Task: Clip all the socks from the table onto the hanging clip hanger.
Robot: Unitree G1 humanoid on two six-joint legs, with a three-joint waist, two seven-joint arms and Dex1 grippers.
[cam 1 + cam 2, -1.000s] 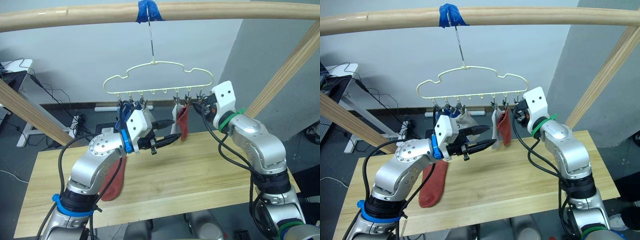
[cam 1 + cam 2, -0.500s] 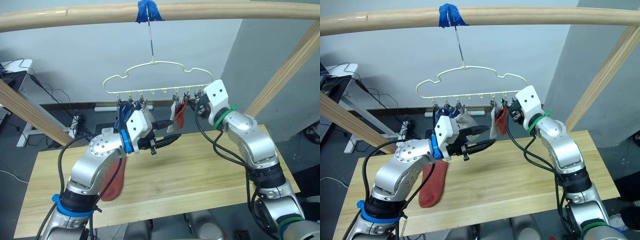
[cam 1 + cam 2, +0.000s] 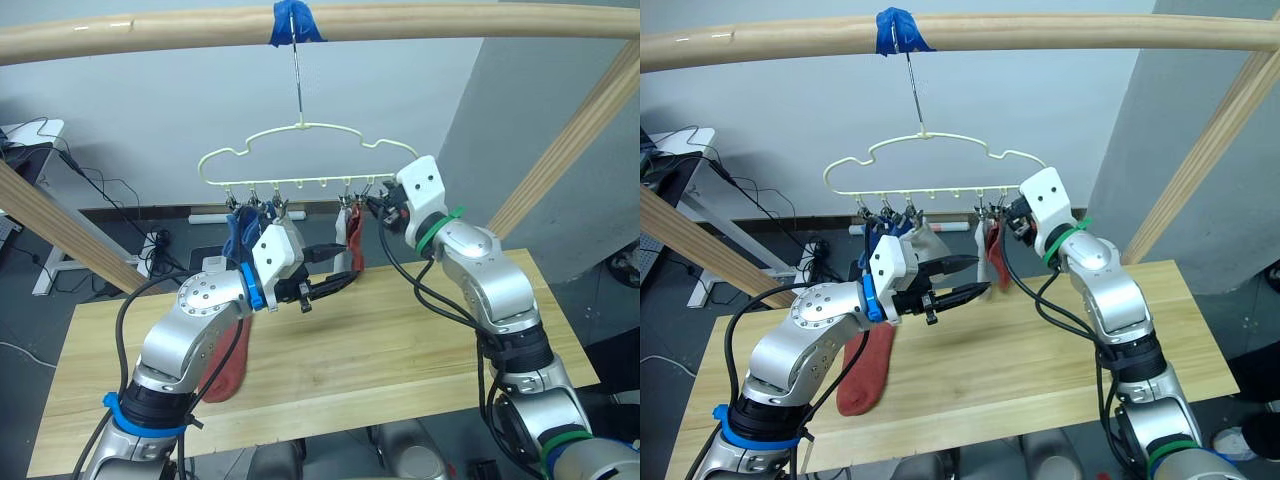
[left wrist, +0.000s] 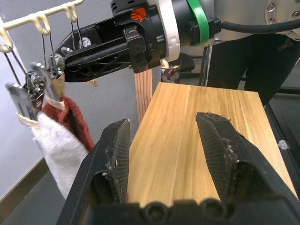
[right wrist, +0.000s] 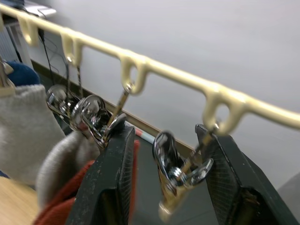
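The desk (image 3: pixel 400 340) carries 1 rust-red sock (image 3: pixel 868 368) under the left arm. The clip hanger (image 3: pixel 300 160) hangs above, holding blue, grey and red socks (image 3: pixel 355 240). The left pincer (image 3: pixel 335 268) is open and empty just below them; the right pincer (image 5: pixel 164 154) is open around 1 empty clip (image 5: pixel 180 176).

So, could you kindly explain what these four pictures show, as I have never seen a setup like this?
It is a two-armed robot. Two pictures come from cameras in its head, two from cameras on its wrists. A pale yellow clip hanger hangs from a wooden pole above a wooden table. Socks already hang from its clips, among them a rust-red sock beside a grey one. Another red sock lies on the table. The left gripper is open and empty above the table. The right gripper is open, a free metal clip between its fingers.
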